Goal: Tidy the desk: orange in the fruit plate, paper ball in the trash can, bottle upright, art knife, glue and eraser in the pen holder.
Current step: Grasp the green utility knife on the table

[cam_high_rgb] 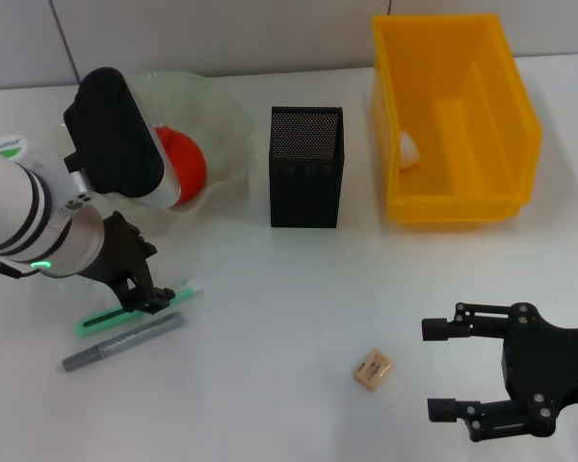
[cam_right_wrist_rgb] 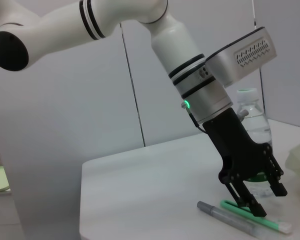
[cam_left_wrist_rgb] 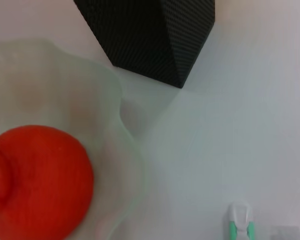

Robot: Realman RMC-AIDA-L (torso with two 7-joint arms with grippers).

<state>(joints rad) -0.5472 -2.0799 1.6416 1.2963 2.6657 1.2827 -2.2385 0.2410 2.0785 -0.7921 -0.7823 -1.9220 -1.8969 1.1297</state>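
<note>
Over the green-and-white pen [cam_high_rgb: 140,306], the left gripper [cam_high_rgb: 144,296] points down, fingers slightly apart, holding nothing. Beside it lies a grey marker [cam_high_rgb: 121,342]. Right gripper [cam_high_rgb: 441,370] rests spread wide near the eraser [cam_high_rgb: 373,369]; the orange [cam_high_rgb: 184,166] sits in the fruit plate [cam_high_rgb: 222,115].

We note a red-orange orange [cam_high_rgb: 185,166] in the pale-green fruit plate [cam_high_rgb: 226,125], a black mesh pen holder [cam_high_rgb: 306,180], a bright yellow trash can [cam_high_rgb: 453,125], a tan eraser [cam_high_rgb: 373,369], and a white worktop [cam_high_rgb: 289,289].
</note>
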